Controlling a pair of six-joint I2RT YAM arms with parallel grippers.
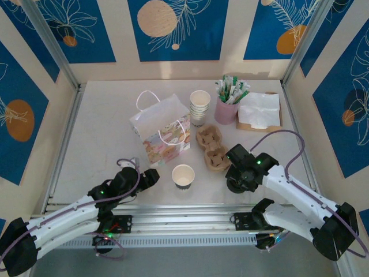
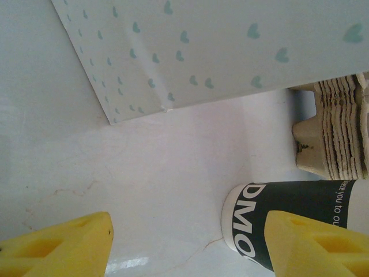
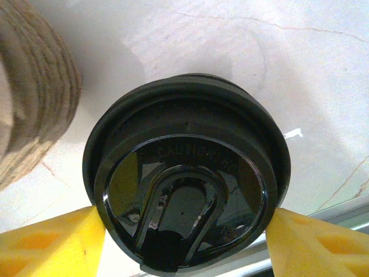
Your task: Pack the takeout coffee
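The takeout coffee, a lidless cream paper cup (image 1: pixel 183 175) with a dark printed band (image 2: pixel 271 222), stands on the table in front of the gift bag (image 1: pixel 161 130). My left gripper (image 1: pixel 152 176) (image 2: pixel 190 231) is open just left of this cup, and its right finger (image 2: pixel 311 245) overlaps the cup's side. To the cup's right, low over the table, my right gripper (image 1: pixel 235 182) (image 3: pixel 187 231) is shut on a loose black lid (image 3: pixel 184 173), a yellow pad against each side of the rim.
A stack of pulp cup carriers (image 1: pixel 212 148) (image 3: pixel 29 98) lies between the bag and my right gripper. Behind are stacked cream cups (image 1: pixel 200 105), a pink cup of sachets (image 1: pixel 228 104) and napkins (image 1: pixel 259 109). A metal rail (image 1: pixel 184 213) runs along the near edge.
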